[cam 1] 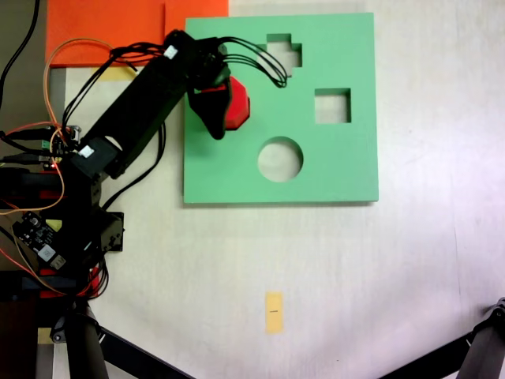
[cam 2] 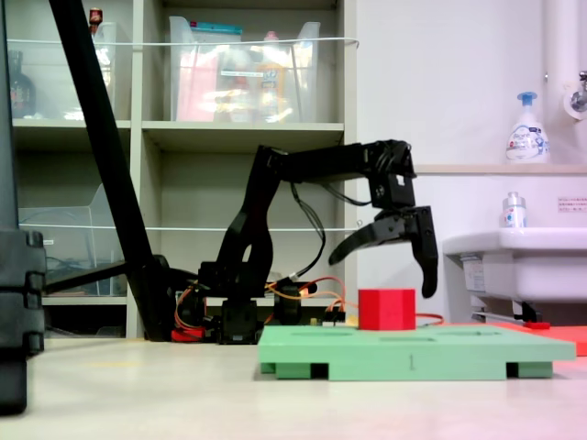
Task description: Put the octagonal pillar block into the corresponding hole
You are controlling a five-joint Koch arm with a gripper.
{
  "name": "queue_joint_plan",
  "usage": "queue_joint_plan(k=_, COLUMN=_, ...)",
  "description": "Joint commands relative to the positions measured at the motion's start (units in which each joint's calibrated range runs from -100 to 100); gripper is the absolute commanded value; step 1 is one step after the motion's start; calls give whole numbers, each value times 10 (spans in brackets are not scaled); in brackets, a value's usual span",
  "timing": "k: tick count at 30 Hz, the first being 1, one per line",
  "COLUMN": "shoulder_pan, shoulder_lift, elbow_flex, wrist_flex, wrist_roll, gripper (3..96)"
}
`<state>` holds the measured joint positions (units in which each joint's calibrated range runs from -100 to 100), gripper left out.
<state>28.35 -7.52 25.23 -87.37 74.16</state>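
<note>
The red octagonal pillar block [cam 1: 240, 106] [cam 2: 386, 309] stands upright on the left part of the green foam board [cam 1: 347, 170] [cam 2: 413, 353], its flat top well above the board's surface. My gripper [cam 1: 223, 109] [cam 2: 381, 275] hangs just over the block, open, with one black finger [cam 2: 427, 266] curving down past the block's right side in the second exterior view. Neither finger touches the block there. The corresponding hole is hidden: block and gripper cover that part of the board. Whether the block sits in a cutout or on the surface, I cannot tell.
The board shows a cross cutout [cam 1: 284, 54], a square cutout [cam 1: 332, 106] and a round cutout [cam 1: 280, 159]. An orange sheet [cam 1: 118, 28] lies behind the arm's base [cam 1: 67, 213]. A yellow tag [cam 1: 274, 312] is on the table in front. Tripod legs [cam 1: 481, 347] cross the near corners.
</note>
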Motion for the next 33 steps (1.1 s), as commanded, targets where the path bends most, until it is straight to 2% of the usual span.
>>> queue_joint_plan(k=1, shoulder_pan=0, shoulder_lift=-120, elbow_flex=32, wrist_flex=26, wrist_roll=-6, gripper=951)
queue_joint_plan(k=6, shoulder_pan=-16, shoulder_lift=-306, elbow_flex=46, wrist_flex=32, wrist_roll=-68, gripper=950)
queue_joint_plan(k=12, shoulder_pan=-63, shoulder_lift=-451, elbow_flex=203, wrist_flex=37, wrist_roll=-230, gripper=942)
queue_joint_plan(k=13, shoulder_pan=-74, shoulder_lift=-460, elbow_flex=228, wrist_flex=38, wrist_roll=-274, gripper=913)
queue_joint_plan(k=14, shoulder_pan=-99, shoulder_lift=-476, elbow_flex=244, wrist_flex=38, wrist_roll=-337, gripper=819)
queue_joint_plan(k=16, shoulder_pan=-146, shoulder_lift=-538, elbow_flex=243, wrist_flex=38, wrist_roll=-538, gripper=636)
queue_joint_plan(k=17, shoulder_pan=-167, shoulder_lift=-559, elbow_flex=243, wrist_flex=49, wrist_roll=-605, gripper=628)
queue_joint_plan(k=22, shoulder_pan=-273, shoulder_lift=-584, elbow_flex=172, wrist_flex=187, wrist_roll=-639, gripper=619)
queue_joint_plan(k=24, shoulder_pan=-279, shoulder_lift=-655, elbow_flex=45, wrist_flex=247, wrist_roll=-643, gripper=617)
queue_joint_plan(k=26, shoulder_pan=-287, shoulder_lift=-785, elbow_flex=-193, wrist_flex=408, wrist_roll=-649, gripper=607)
queue_joint_plan(k=28, shoulder_pan=-305, shoulder_lift=-918, elbow_flex=-439, wrist_flex=609, wrist_roll=-657, gripper=552)
queue_joint_plan(k=30, shoulder_pan=-301, shoulder_lift=-925, elbow_flex=-641, wrist_flex=753, wrist_roll=-659, gripper=514)
queue_joint_plan(k=33, shoulder_pan=-304, shoulder_lift=-925, elbow_flex=-833, wrist_flex=851, wrist_roll=-661, gripper=515)
